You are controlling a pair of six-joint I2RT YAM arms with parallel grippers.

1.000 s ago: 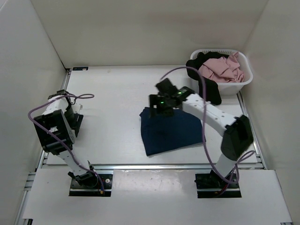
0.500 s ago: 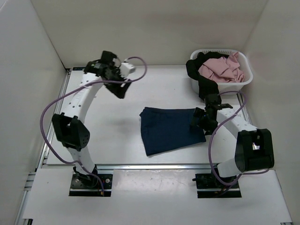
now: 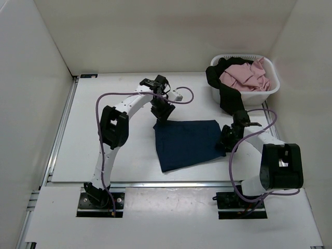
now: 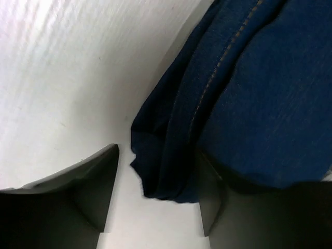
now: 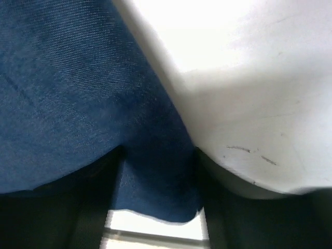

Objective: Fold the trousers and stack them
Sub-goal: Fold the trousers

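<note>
Lying folded into a flat dark-blue block, the trousers (image 3: 188, 142) sit right of the middle of the bench (image 3: 114, 150), nearer its near edge than its far one. The left gripper (image 3: 162, 115) is set at their far left corner. Its fingers (image 4: 98, 192) stand apart astride that corner, with bare bench showing between one finger and the denim, so it is released. The right gripper (image 3: 225, 141) sits at the trousers' right edge with denim filling the gap between its fingers. It does not yet clamp the cloth. At the far right corner a white basket (image 3: 272, 88) holds a pink cloth (image 3: 244, 75), and a black garment (image 3: 231, 98) hangs over its rim.
</note>
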